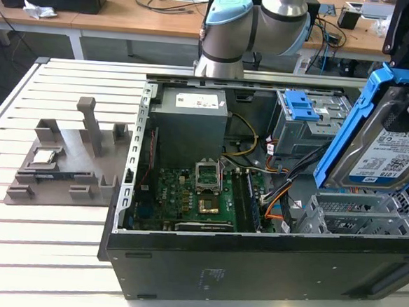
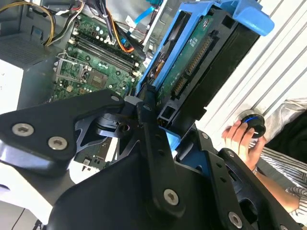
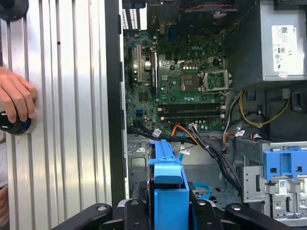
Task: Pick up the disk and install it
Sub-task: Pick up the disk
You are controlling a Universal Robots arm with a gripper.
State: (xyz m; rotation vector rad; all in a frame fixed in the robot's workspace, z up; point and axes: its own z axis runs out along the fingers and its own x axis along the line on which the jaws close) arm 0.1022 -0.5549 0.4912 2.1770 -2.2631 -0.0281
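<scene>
Hanging over the open computer case (image 1: pixel 253 262) at the exterior view's right, the disk (image 1: pixel 390 156) sits tilted on edge, pinched tight between the gripper's (image 3: pixel 169 216) fingers. Frame edge chops off part of its label, and the gripper body hides its near end in both wrist views. Someone's hand (image 3: pixel 17 103) rests on a black knob (image 3: pixel 13 125) nearby.

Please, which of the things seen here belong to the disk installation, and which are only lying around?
Belong to the job: the disk, gripped by the end effector above the open computer case.

Just lying about: grey holder with a small chip; a person's hand on a black knob.
</scene>
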